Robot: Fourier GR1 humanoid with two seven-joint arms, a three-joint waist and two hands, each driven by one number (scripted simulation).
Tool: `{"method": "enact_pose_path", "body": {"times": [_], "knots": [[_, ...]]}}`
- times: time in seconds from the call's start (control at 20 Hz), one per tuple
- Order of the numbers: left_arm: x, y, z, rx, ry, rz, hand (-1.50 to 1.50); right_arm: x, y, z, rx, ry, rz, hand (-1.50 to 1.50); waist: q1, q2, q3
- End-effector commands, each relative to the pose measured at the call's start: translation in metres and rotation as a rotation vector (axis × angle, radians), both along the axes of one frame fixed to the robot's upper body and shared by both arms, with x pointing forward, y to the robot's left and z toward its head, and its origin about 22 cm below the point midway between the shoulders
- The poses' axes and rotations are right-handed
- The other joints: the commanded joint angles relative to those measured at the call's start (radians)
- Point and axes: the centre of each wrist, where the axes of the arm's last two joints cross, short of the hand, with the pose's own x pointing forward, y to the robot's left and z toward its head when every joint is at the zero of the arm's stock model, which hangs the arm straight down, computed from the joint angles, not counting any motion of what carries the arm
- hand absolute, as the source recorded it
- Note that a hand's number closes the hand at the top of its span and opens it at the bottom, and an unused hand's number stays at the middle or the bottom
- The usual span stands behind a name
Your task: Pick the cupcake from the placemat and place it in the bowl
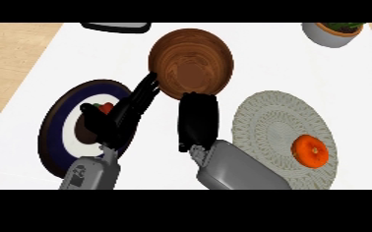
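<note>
A white counter (291, 73) carried everything, with a strip of pale wood floor (18, 54) showing past its left edge. Near the far edge, about midway along, sat the brown wooden bowl (191, 63), round and hollow, with nothing visible inside it. Toward the right edge lay the round grey woven placemat (272, 123), and on its right part rested a round orange fruit, well apart from both hands.

The right hand (198, 123) lay on the counter between the bowl and the placemat, just below the bowl's near rim. Its fingers (196, 105) pointed toward the bowl, slightly bent and close together, closed round nothing. Its grey forearm (240, 169) ran down to the near edge, overlapping the placemat's lower left rim.

Toward the left edge sat a dark-rimmed plate (54, 128) with a blue ring and a white centre. The left hand (120, 120) hovered across this plate, its fingers (145, 91) straight and stretched toward the bowl's left side, holding nothing. A small red piece (106, 108) showed on the plate beside the thumb; what it was could not be told.

At the far right corner stood a grey pot with green leaves (335, 32). At the far edge, left of the bowl, a dark flat object (116, 26) was cut off by the view.
</note>
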Motion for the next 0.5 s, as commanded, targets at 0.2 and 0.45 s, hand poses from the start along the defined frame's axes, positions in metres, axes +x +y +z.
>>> {"method": "enact_pose_path", "body": {"times": [0.2,0.45], "knots": [[0.005,-0.003,0.001,-0.005,0.021,0.007,0.0,-0.032,0.046,0.073,0.052,-0.243,-0.052,1.5,-0.03,-0.019,-0.003],[0.001,0.001,-0.007,0.005,0.043,0.029,0.0,-0.023,0.058,0.106,0.057,-0.324,-0.088,1.5,-0.037,-0.015,-0.004]]}}
